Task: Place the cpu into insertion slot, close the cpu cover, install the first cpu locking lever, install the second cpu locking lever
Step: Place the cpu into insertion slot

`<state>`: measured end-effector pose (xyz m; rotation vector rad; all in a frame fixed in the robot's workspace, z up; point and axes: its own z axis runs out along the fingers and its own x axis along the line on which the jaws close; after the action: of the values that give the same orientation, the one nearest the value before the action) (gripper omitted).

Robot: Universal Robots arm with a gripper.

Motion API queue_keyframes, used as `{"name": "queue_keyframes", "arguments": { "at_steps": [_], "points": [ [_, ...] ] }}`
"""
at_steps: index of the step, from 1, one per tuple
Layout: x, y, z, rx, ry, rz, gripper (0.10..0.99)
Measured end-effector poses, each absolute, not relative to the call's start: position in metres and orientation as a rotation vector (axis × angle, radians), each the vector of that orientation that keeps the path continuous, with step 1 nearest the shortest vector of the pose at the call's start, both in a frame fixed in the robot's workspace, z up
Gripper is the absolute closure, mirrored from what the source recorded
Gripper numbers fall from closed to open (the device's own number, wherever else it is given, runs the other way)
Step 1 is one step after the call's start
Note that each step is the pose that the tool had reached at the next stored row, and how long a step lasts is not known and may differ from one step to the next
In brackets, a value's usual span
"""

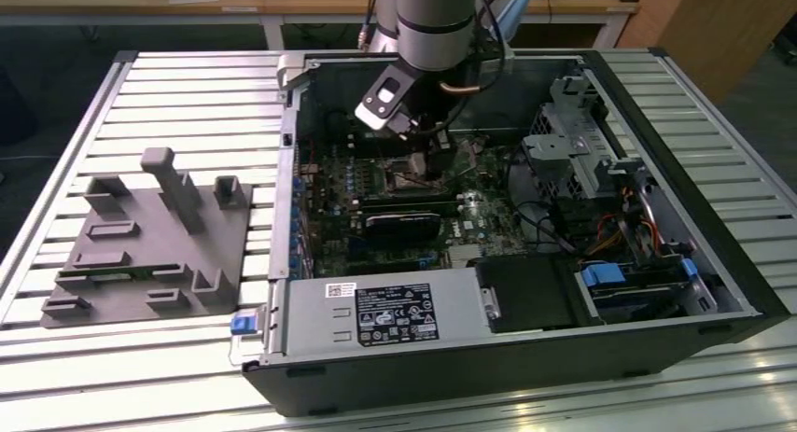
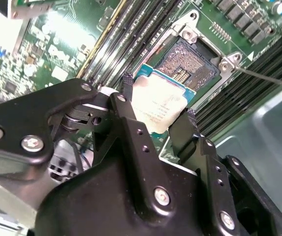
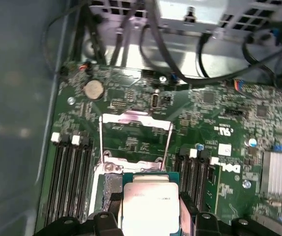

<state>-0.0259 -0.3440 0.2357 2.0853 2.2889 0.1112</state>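
Observation:
My gripper point(image 2: 158, 96) is shut on the cpu point(image 2: 161, 104), a flat square chip with a silver-grey top, its two black fingers point(image 2: 126, 115) pressing on opposite edges. The chip hangs tilted just above the insertion slot point(image 2: 194, 60), whose dark pinned centre and metal rim lie open beside it. In the first wrist view the cpu point(image 3: 149, 202) sits between the fingers of the gripper point(image 3: 148, 217), partly over the insertion slot point(image 3: 110, 186). The cpu cover point(image 3: 131, 117) stands raised behind it. In the exterior view the gripper point(image 1: 415, 141) reaches down into the computer case.
Long black memory slots point(image 3: 69, 169) flank the socket on both sides. A thin metal lever rod point(image 2: 266, 77) runs past one socket corner. Cables point(image 3: 180, 69) and a drive cage point(image 1: 566, 143) crowd the case. A silver-grey labelled power-supply box point(image 1: 396, 313) sits at the case front. A grey fixture point(image 1: 149, 241) rests on the table.

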Motion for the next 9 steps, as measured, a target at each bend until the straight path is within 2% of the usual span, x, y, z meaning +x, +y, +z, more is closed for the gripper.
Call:
{"name": "queue_keyframes", "arguments": {
  "at_steps": [9],
  "points": [
    [-0.0259, -0.3440, 0.2346, 2.243, 2.127, 0.105, 0.545]
  ]
}}
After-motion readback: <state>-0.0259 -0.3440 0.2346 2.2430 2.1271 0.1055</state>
